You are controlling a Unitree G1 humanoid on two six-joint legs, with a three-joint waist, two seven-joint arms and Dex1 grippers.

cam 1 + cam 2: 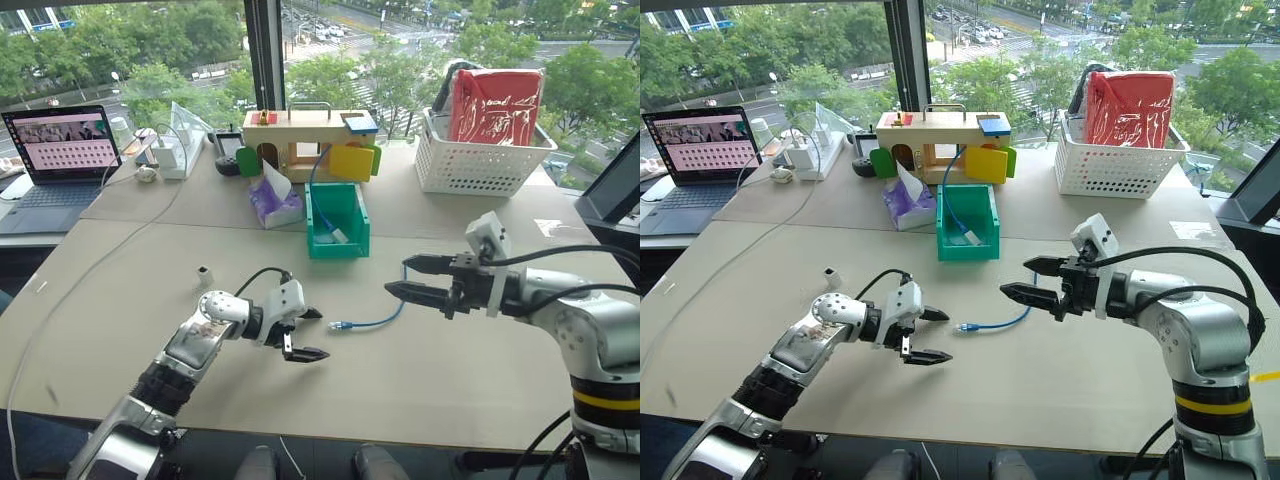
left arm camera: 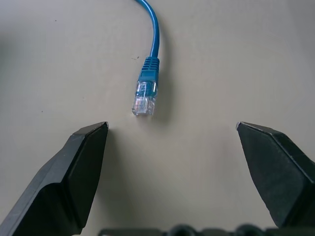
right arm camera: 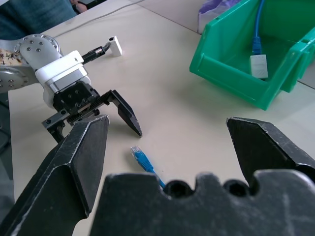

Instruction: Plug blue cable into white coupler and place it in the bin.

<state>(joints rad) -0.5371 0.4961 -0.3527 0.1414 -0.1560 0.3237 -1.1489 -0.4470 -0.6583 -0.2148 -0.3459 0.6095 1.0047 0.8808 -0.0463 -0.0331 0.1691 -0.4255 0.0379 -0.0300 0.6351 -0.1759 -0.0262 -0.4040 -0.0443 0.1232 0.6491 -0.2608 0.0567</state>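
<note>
From the head views I see the blue cable (image 1: 372, 320) lying on the matte table (image 1: 450, 390), between the spread left gripper (image 1: 306, 334) and the released, empty right gripper (image 1: 408, 277). My left wrist view resolves its clear ribbed plug (image 2: 144, 100). The boxy white coupler (image 1: 204, 275) stands well apart; the glossy teal bin (image 1: 337, 222) sits behind.

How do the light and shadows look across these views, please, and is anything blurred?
Left eye view: daylight from the windows, soft shadows only, a bright patch on the table. Left wrist view: the blue cable plug is sharp, with a faint shadow beside it, between the open left gripper fingers. Right wrist view: the open right gripper fingers loom dark; the bin stays crisp.
</note>
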